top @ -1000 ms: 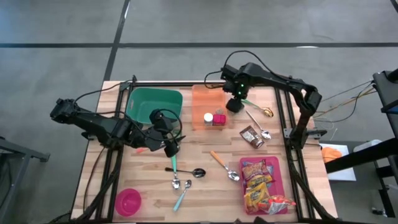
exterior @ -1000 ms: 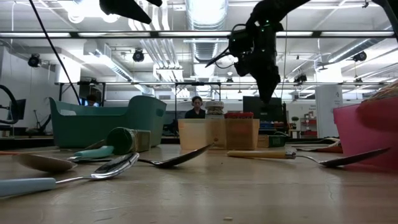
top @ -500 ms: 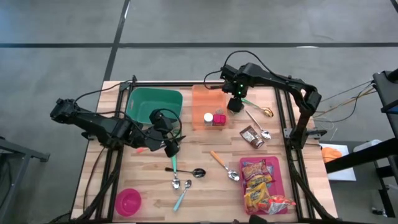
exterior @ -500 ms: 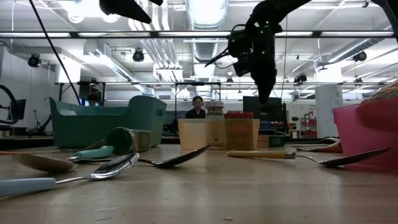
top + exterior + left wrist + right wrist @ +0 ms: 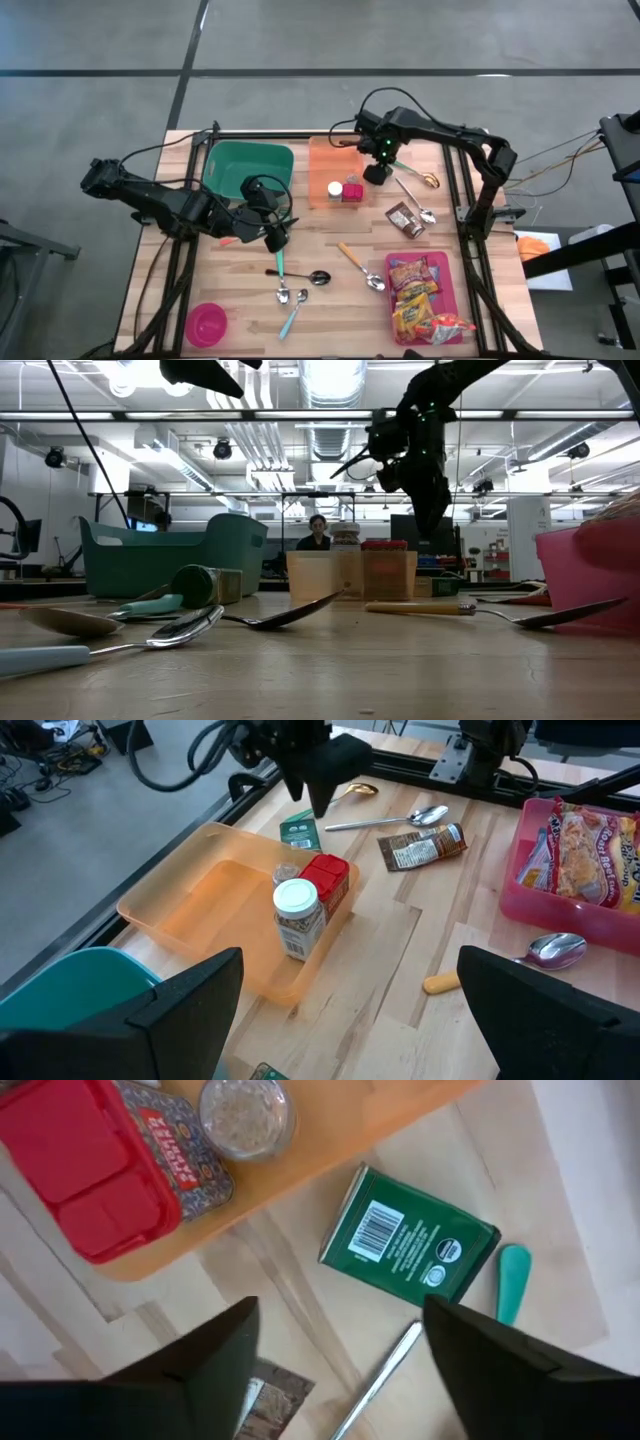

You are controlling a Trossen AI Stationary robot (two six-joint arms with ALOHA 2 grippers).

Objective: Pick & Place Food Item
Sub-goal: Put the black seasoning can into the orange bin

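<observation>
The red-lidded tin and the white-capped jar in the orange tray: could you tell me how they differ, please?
The red-lidded tin has a flat, squarish red lid; the white-capped jar is round with a white screw cap. The jar is clear, with brownish contents showing; the tin is opaque and printed. Both stand upright side by side in the orange tray.

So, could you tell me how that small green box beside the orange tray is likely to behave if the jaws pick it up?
The green box lies flat on the wood with straight printed faces, so it probably stays stiff and won't roll. It looks like a light carton, so a hard squeeze might dent it. Its smooth faces may slip, and the orange tray close beside it could crowd one jaw.
</observation>
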